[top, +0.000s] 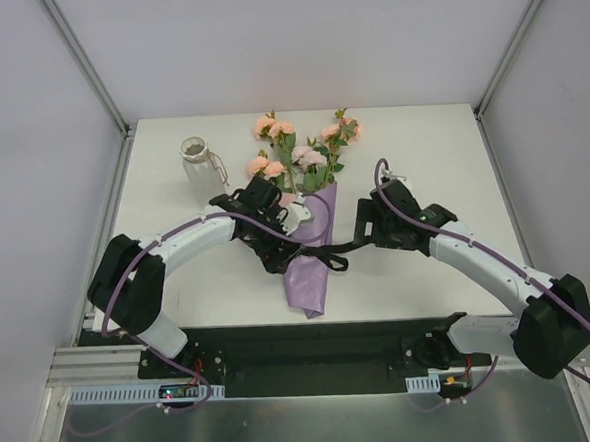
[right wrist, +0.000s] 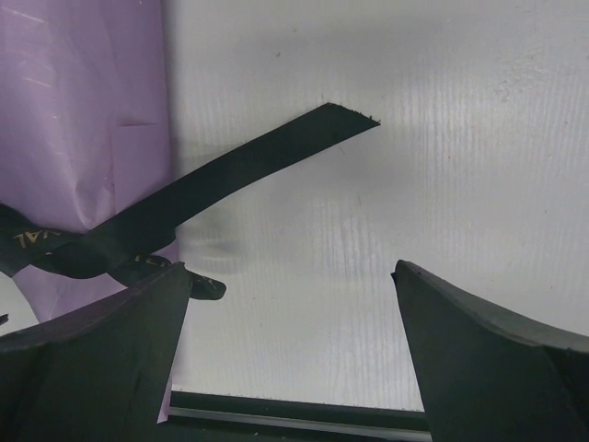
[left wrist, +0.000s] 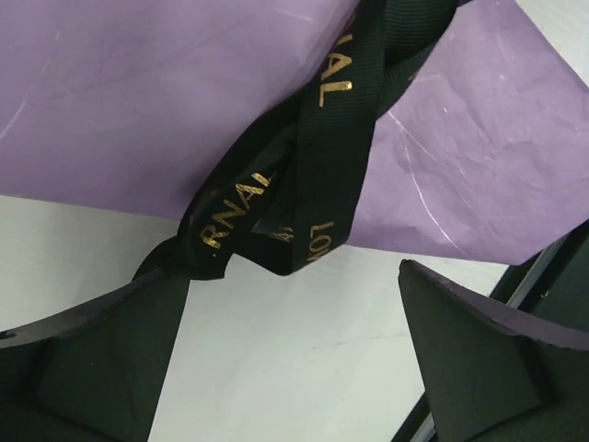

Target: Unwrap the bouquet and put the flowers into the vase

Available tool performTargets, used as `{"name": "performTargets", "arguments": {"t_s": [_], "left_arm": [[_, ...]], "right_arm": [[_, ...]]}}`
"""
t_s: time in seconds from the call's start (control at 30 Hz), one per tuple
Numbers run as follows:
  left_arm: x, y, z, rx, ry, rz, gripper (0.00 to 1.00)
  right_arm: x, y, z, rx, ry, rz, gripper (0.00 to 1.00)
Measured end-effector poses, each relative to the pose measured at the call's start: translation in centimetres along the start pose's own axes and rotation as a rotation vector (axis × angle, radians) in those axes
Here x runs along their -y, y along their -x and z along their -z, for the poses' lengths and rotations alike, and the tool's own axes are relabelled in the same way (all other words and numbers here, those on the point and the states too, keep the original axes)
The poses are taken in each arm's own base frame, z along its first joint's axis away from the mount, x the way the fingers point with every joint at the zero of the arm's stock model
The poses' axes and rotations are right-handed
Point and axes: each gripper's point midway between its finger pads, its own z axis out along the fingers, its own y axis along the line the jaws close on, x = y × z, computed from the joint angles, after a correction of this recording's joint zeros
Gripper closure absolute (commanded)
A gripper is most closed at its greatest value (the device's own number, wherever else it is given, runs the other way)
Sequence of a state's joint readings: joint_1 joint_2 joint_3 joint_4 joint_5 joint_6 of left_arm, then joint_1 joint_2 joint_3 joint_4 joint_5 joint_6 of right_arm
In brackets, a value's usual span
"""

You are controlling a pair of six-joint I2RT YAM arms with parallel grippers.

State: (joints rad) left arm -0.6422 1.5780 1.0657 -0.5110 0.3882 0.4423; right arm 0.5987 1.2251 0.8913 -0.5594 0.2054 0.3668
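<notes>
The bouquet (top: 312, 230) lies mid-tabletop (top: 441, 152), blooms toward the far edge, its black ribbon (left wrist: 313, 138) tied; the vase (top: 198, 163) stands near the far-left corner. The left claw (left wrist: 294, 304) and right claw (right wrist: 290, 304) are spread wide, empty. The ribbon's loose tail (right wrist: 276, 152) should be pinched and drawn steadily outward.

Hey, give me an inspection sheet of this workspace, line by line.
Surface: white table.
Job's things: bouquet lying wrapped in lilac paper, black ribbon tied; flowers point away from the arms; vase left of the blooms.
Clutter: nothing seen.
Grippers: left gripper open at the ribbon knot; right gripper open beside the ribbon's loose tail.
Cables: purple cable along each arm.
Surroundings: white walls, metal frame.
</notes>
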Motion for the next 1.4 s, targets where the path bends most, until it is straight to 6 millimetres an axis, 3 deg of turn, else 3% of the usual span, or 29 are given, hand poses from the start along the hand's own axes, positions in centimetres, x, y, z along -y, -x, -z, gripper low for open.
{"name": "performTargets", "arguments": {"t_s": [0.1,0.13,0.2,0.23,0.33,0.37,0.4,0.67,0.87,1.07,1.3,1.4], "left_arm": [[-0.4,0.2,-0.6,0.009,0.005,-0.004,0.18],[-0.6,0.4,-0.7,0.016,0.009,-0.007,0.32],[-0.8,0.8,-1.0,0.03,0.016,-0.01,0.43],[-1.0,0.9,-1.1,0.036,0.018,-0.013,0.59],[-1.2,1.1,-1.7,0.046,0.016,-0.017,0.81],[-1.1,1.0,-1.8,0.047,0.013,-0.015,0.95],[-1.1,1.0,-1.9,0.046,0.01,-0.012,1.0],[-1.3,0.5,-1.8,0.048,0.035,-0.01,1.0],[-2.2,0.8,1.1,0.088,0.141,-0.007,1.0],[-3.6,0.3,3.9,0.118,0.237,0.023,1.0],[-3.5,-0.7,3.8,0.084,0.24,0.036,0.84],[-3.4,-1.1,3.7,0.069,0.233,0.041,0.64]], "right_arm": [[0.3,0.3,0.2,0.013,0.001,-0.024,0.04],[0.4,0.3,0.3,0.015,0.0,-0.03,0.04],[0.6,0.3,0.3,0.015,0.0,-0.041,0.04],[0.7,0.3,0.2,0.013,0.001,-0.045,0.04],[0.7,0.0,0.0,0.0,0.005,-0.06,0.04],[0.6,-0.1,-0.1,-0.005,0.009,-0.067,0.04],[0.5,-0.2,-0.3,-0.009,0.013,-0.071,0.04],[0.0,-1.4,-2.9,-0.066,0.005,-0.09,0.03],[0.4,-1.9,-4.7,-0.089,-0.029,-0.041,0.04],[-0.3,-2.0,-5.4,-0.081,0.012,-0.008,0.04],[-3.4,-3.4,-6.1,-0.1,0.078,0.151,0.04],[-4.8,-3.9,-6.3,-0.102,0.105,0.259,0.04]]}}
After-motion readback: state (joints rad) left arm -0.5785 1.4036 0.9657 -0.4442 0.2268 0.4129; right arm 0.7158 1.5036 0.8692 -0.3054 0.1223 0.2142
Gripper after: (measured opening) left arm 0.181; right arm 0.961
